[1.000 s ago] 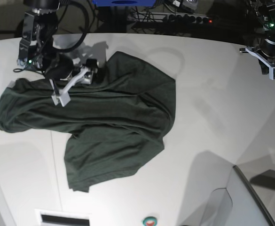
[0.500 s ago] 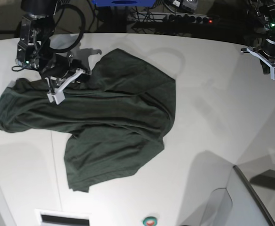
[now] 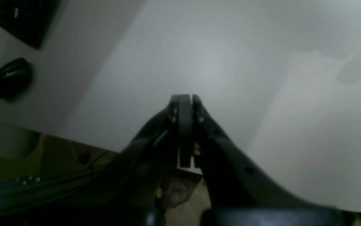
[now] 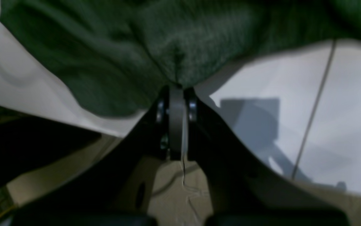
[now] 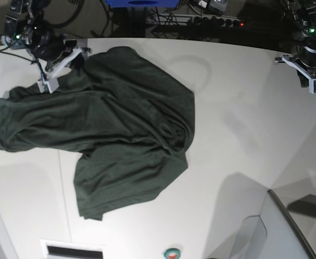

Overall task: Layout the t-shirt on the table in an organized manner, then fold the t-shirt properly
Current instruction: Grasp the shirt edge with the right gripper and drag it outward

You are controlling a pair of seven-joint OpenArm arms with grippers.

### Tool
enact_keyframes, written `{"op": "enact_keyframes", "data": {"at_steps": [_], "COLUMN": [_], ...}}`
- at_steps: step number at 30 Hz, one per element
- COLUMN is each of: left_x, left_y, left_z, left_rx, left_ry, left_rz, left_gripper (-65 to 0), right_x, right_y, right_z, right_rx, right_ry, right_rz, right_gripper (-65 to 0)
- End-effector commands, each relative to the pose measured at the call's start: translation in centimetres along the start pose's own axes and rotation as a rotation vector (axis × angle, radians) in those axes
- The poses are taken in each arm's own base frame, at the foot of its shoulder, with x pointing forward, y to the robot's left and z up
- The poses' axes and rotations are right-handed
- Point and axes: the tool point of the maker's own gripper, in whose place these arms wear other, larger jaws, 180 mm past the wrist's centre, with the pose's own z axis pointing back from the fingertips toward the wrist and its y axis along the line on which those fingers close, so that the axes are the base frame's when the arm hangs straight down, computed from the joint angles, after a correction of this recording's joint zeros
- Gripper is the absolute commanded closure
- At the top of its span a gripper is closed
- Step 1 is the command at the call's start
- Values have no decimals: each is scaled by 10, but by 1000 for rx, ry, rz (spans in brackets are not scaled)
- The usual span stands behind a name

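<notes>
Two arms in the base view, well apart: right gripper point(image 5: 76, 58) at the far left corner of the table point(image 5: 244, 135), left gripper point(image 5: 313, 81) near the far right edge. T-shirt point(image 5: 109, 135), dark green, lies crumpled over the left half of the table; one broad mass runs left to right across the middle, a lower flap reaches toward the near edge, and an upper lobe rises toward the far edge beside the right gripper. Right wrist view: jaws pressed together with a pinch of green fabric caught at the tips, cloth point(image 4: 155, 47) gathering into a crease right where it meets the right gripper point(image 4: 176, 89); the shirt spreads up and away from the tips, filling the top of that view, with white tabletop point(image 4: 293, 94) and a thin dark seam line point(image 4: 314, 103) showing to the right below it. So the right claw is clenched on the shirt's far edge. Left wrist view: left gripper point(image 3: 185, 99) clenched with nothing between the jaws, hanging over bare white table point(image 3: 230, 56); no cloth in that view, shirt well apart from this claw. A dark rounded knob point(image 3: 11, 78) sits on the table surface at the left of that view.
</notes>
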Motion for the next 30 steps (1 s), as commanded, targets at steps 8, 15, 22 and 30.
{"op": "enact_keyframes", "data": {"at_steps": [8, 15, 22, 30], "left_x": [15, 15, -7, -28], "left_y": [-35, -14, 81, 112], "left_z": [-2, -2, 9, 13], "left_rx": [-87, -42, 184, 242], "left_ry": [-44, -41, 6, 61], "left_rz": [-47, -51, 29, 43], "left_gripper": [0, 0, 0, 0], "right_x": [-9, -21, 27, 54], "right_y": [-31, -52, -49, -15], "right_z": [17, 34, 48, 18], "right_rx": [-68, -129, -236, -334], "right_ry": [14, 52, -95, -33], "right_rz": [-81, -116, 154, 634], "right_gripper": [-15, -245, -329, -333]}}
